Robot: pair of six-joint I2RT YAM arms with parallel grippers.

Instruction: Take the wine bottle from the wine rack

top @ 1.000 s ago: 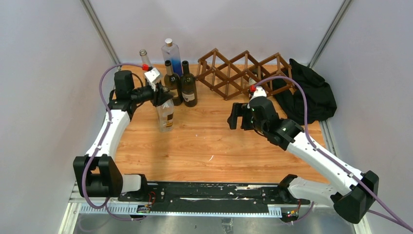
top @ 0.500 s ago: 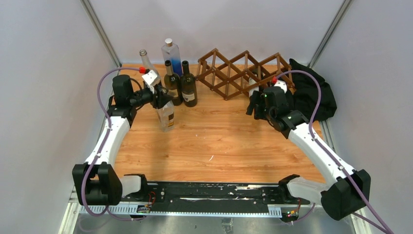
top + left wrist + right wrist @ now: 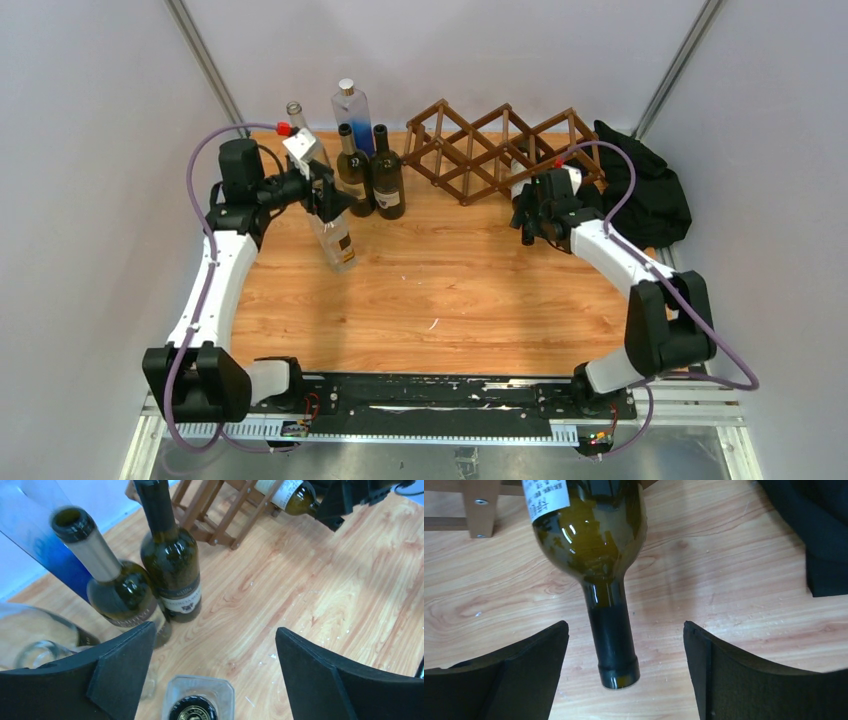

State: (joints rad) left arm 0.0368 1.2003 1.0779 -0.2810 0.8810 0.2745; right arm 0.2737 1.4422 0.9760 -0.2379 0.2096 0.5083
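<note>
1. R arm has moved sideways and down to the wine rack's (image 3: 490, 150) right-front end. L hand (image 3: 214, 628) has let go and now gapes wide above a square clear bottle (image 3: 197, 705) w/ black cap, well left of the rack.
2. R hand (image 3: 625, 625) is open, fingers either side of the wine bottle's (image 3: 591, 525) neck, not touching it.
3. Wine bottle lies in the rack's right end, neck poking out front over the desk (image 3: 440, 290).
4. Progress: approach done, no grip yet. Left to do, I'd judge: close on neck, slide bottle out, set it down.
</note>
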